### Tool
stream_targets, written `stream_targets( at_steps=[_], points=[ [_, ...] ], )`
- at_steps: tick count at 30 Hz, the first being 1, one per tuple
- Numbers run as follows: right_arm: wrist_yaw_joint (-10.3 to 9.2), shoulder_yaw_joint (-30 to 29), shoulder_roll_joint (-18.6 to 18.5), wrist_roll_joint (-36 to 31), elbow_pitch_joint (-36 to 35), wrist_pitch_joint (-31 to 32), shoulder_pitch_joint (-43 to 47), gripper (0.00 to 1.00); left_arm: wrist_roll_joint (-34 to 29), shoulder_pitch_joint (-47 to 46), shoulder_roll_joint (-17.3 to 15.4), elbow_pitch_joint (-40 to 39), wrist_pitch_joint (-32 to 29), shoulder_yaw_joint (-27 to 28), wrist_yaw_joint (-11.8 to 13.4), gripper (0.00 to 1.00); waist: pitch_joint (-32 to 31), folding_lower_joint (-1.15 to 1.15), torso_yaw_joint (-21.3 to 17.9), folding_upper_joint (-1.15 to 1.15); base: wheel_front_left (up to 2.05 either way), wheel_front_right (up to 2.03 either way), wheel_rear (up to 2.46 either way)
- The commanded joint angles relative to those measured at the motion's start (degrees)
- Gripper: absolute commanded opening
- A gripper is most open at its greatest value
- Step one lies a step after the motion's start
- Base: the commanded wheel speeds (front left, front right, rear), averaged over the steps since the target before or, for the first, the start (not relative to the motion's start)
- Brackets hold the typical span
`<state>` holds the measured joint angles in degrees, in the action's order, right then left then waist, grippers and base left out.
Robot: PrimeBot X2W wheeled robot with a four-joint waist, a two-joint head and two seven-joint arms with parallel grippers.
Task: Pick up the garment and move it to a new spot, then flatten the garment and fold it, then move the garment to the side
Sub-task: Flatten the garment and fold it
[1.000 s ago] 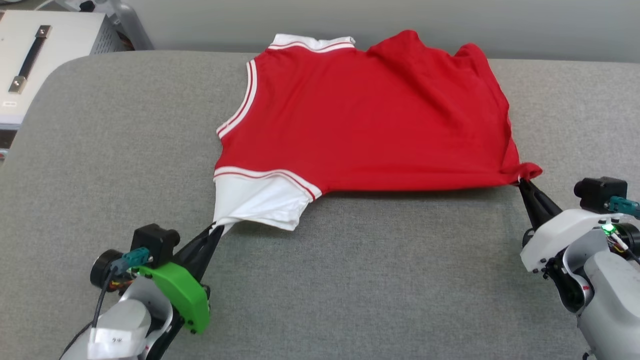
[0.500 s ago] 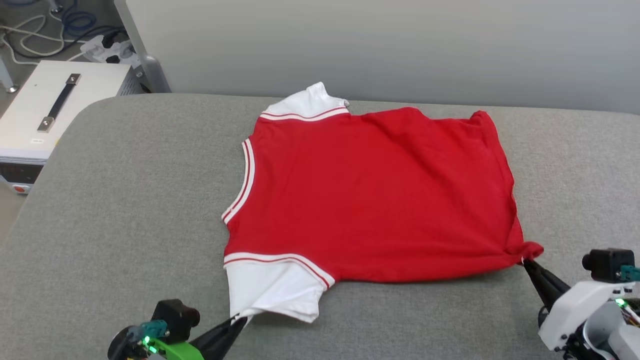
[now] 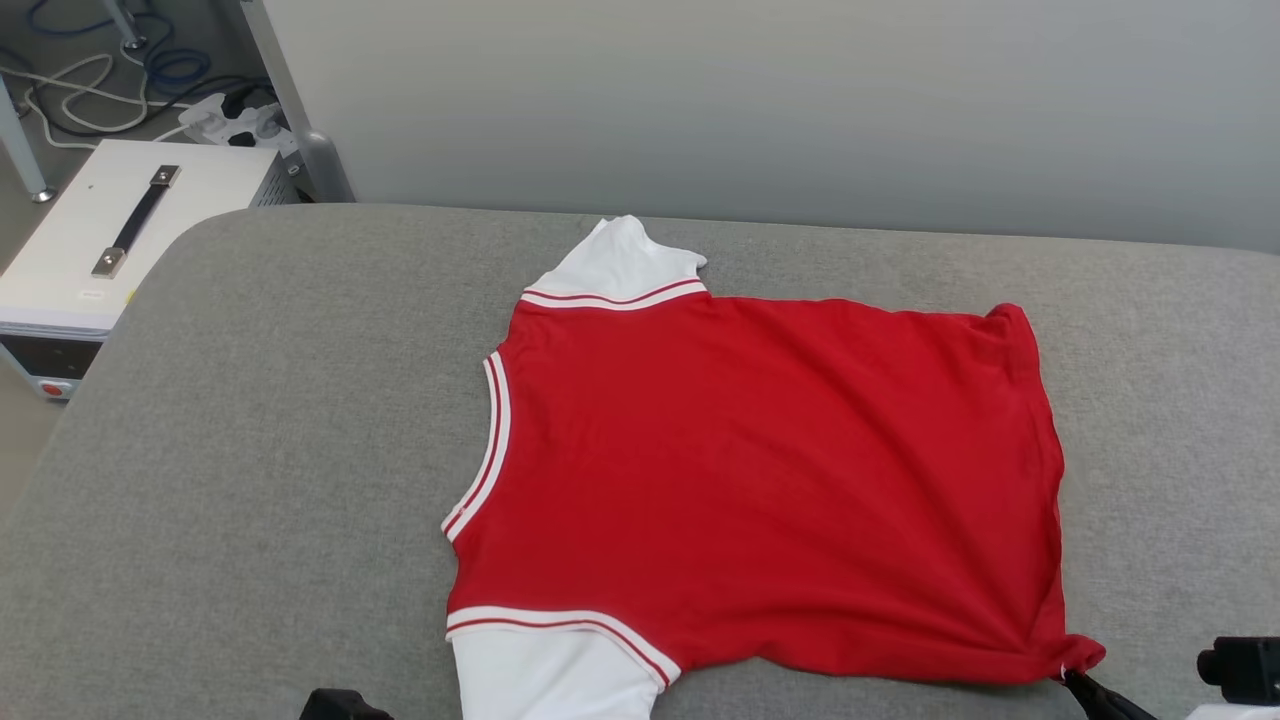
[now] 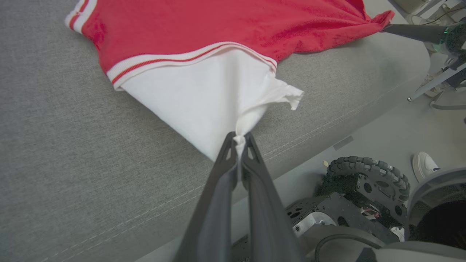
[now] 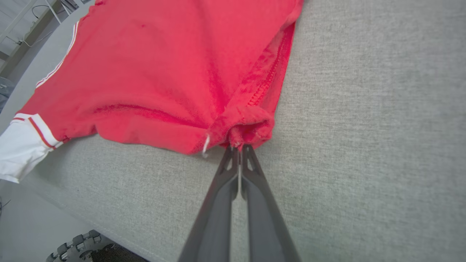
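The garment (image 3: 760,470) lies spread on the grey padded surface (image 3: 250,420), plain red side up, with white sleeves at its far and near left. In the left wrist view my left gripper (image 4: 239,140) is shut on the tip of the near white sleeve (image 4: 204,91), pulling it to a point. My right gripper (image 5: 238,148) is shut on the bunched red hem corner (image 5: 247,125); its fingertips (image 3: 1080,685) show at the head view's bottom right edge. The lettering is hidden.
A white box with a black handle (image 3: 120,230) stands off the surface's left end, with cables and a power strip (image 3: 235,115) behind it. A grey wall runs along the back. Below the front edge are my wheel (image 4: 367,178) and a white shoe (image 4: 424,163).
The camera has moved, so both grippers have sunk to the bottom edge. The garment has been dragged toward me, off the far edge and fully onto the surface. Both grips are unchanged.
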<state>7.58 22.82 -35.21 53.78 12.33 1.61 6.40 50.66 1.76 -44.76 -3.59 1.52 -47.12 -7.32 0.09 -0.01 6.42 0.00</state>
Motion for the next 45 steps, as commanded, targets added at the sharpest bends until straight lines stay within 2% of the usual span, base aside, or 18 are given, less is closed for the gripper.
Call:
stream_targets(
  at_steps=[1,5,11,21,26,35,45],
  points=[
    [-0.09,-1.08,-0.50,0.14,-1.50,0.61,1.78,0.00,0.64,0.95,-0.58,-0.66,0.68,0.48,0.15,0.00,0.24,0.01,0.02,0.00,0.00,0.00,0.00],
    [-0.09,-4.70,0.10,-0.26,-5.53,2.12,4.48,0.00,-0.59,-0.07,-1.08,-1.21,2.36,1.60,0.57,0.00,0.78,0.01,-0.25,0.00,0.00,0.00,0.00],
    [-0.09,-9.25,1.45,-1.88,-9.50,4.89,4.04,0.00,-1.10,-4.26,-1.52,-1.53,4.01,4.65,0.72,0.00,2.00,0.01,-0.89,0.00,0.00,0.00,0.00],
    [-0.09,-13.34,4.14,-4.38,-11.94,10.13,-0.46,0.00,-1.34,-13.71,-0.75,-1.19,0.74,6.74,0.55,0.00,5.61,0.01,-2.00,0.00,0.00,0.00,0.00],
    [-0.09,-14.13,5.68,-5.69,-10.95,13.00,-4.41,0.00,-2.19,-18.36,-0.17,1.10,-1.83,5.97,0.31,0.00,8.02,0.01,-2.79,0.00,0.00,0.00,0.00],
    [-0.09,-14.52,8.35,-9.34,-6.80,17.86,-10.73,0.00,-2.02,-26.08,2.64,8.17,-2.89,4.24,-0.06,0.00,10.91,0.01,-3.29,0.00,0.00,0.00,0.00],
    [-0.09,-15.64,10.80,-13.18,-2.63,22.51,-16.76,0.00,-1.26,-34.01,4.69,17.04,-3.38,-1.88,-0.15,0.00,13.69,0.01,-3.26,0.00,0.00,0.00,0.00]
  ],
)
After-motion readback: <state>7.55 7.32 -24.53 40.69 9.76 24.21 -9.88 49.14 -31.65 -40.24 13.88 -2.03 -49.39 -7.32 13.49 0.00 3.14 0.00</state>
